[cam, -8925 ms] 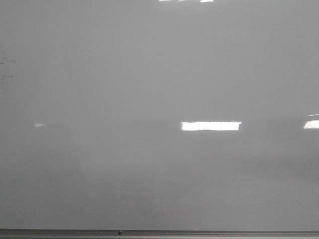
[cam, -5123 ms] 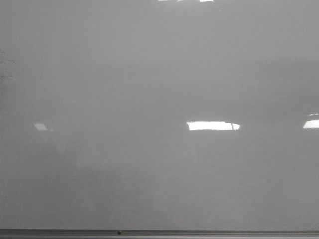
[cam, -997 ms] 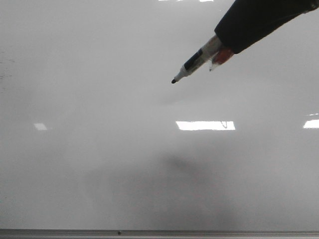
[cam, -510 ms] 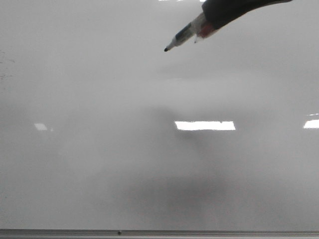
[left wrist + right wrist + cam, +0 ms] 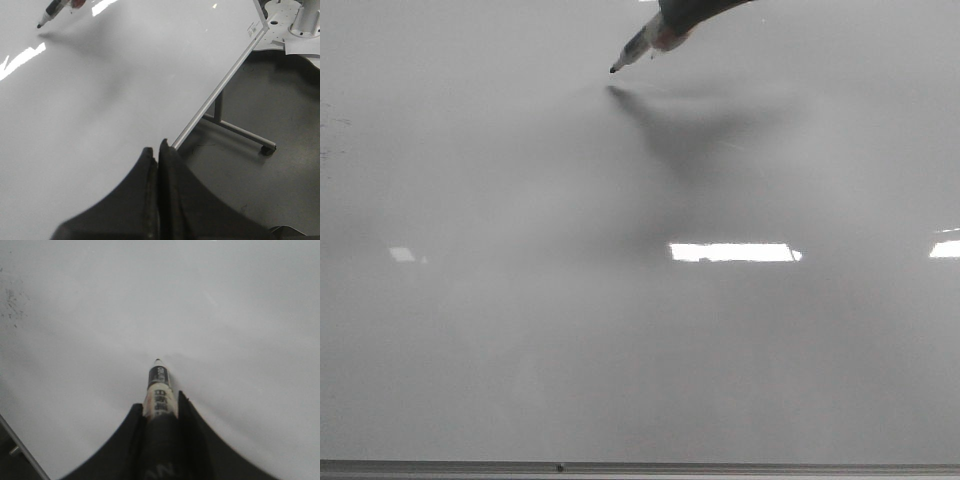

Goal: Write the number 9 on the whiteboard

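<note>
The whiteboard (image 5: 520,330) fills the front view, glossy grey-white, and no number 9 is in view on it. My right gripper (image 5: 672,22) reaches in from the top edge, shut on a marker (image 5: 638,46) whose black tip points down-left. The tip's shadow lies just under it, and I cannot tell whether the tip touches the board. In the right wrist view the marker (image 5: 159,385) sticks out from between the fingers of the gripper (image 5: 159,402). My left gripper (image 5: 156,149) is shut on nothing, near the board's side frame (image 5: 220,87). The marker (image 5: 52,11) shows far off in that view.
Bright light reflections (image 5: 735,252) lie across the board. Faint dark specks (image 5: 332,125) mark its left edge. A thin metal frame (image 5: 720,467) runs along the bottom. Beside the board are a stand leg with a caster (image 5: 250,137) and grey floor.
The right gripper with the marker came into view, then moved up and to the left over the last second. The marker's shadow has drawn close to its tip.
</note>
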`<state>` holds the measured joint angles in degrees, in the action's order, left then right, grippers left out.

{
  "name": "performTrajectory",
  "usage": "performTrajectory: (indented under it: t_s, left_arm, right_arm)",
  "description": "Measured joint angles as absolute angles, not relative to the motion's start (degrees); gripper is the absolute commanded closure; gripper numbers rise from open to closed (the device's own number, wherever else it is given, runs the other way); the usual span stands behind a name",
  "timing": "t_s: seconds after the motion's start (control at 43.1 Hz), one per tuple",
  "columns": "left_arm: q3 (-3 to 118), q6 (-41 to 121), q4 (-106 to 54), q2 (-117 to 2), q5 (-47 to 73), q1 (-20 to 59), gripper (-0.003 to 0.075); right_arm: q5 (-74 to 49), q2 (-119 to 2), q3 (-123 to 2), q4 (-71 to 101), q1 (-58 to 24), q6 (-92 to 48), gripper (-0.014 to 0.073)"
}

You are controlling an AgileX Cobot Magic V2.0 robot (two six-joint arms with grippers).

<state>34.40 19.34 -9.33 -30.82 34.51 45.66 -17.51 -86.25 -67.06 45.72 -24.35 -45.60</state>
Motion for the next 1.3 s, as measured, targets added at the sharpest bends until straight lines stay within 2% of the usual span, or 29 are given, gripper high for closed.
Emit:
performTrajectory:
  t_s: [0.394,0.626,0.927,1.298]
  left_arm:
    - [34.32,19.34,-9.33,-30.82,34.42,45.66,0.0739]
    - [34.32,19.34,-9.33,-30.82,34.42,45.66,0.0739]
    - [34.32,19.34,-9.33,-30.82,34.29,45.66,0.0739]
    - [34.32,19.34,-9.33,-30.82,34.16,45.66,0.0739]
  right_arm:
    - [-22.08,-95.96,-77.92,47.01,-26.82,-45.60,0.0661]
    - [-29.00,-100.11,-78.46,47.29,-27.55,-45.50,0.0652]
    - [-31.82,-96.43,-72.00,47.29,-22.88,-45.50,0.0652]
    - [-29.16,-92.84,-75.63,46.72,-20.88,-45.50,0.0652]
